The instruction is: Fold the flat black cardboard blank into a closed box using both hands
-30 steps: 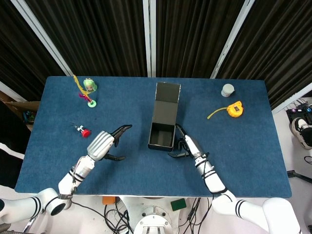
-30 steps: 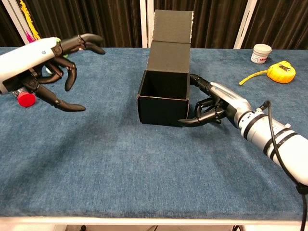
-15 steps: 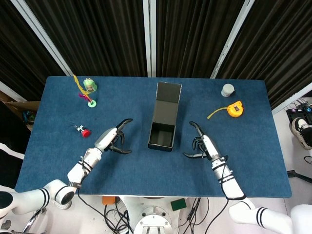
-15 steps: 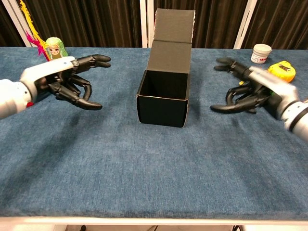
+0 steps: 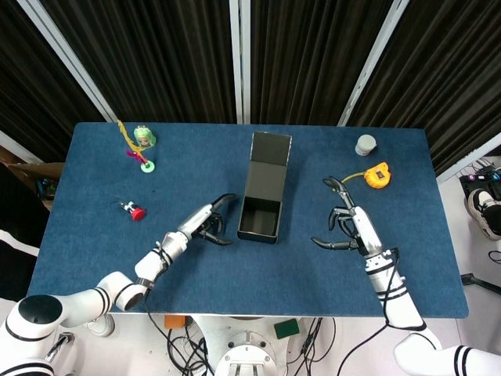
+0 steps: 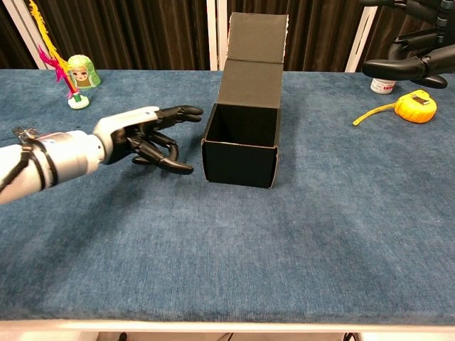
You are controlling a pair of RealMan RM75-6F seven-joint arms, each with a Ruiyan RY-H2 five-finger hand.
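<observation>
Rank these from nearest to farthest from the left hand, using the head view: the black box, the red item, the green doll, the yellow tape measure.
From the left hand:
1. Black box, just to its right.
2. Red item, to its left.
3. Green doll, far corner, left.
4. Yellow tape measure, across the table, right side.
</observation>
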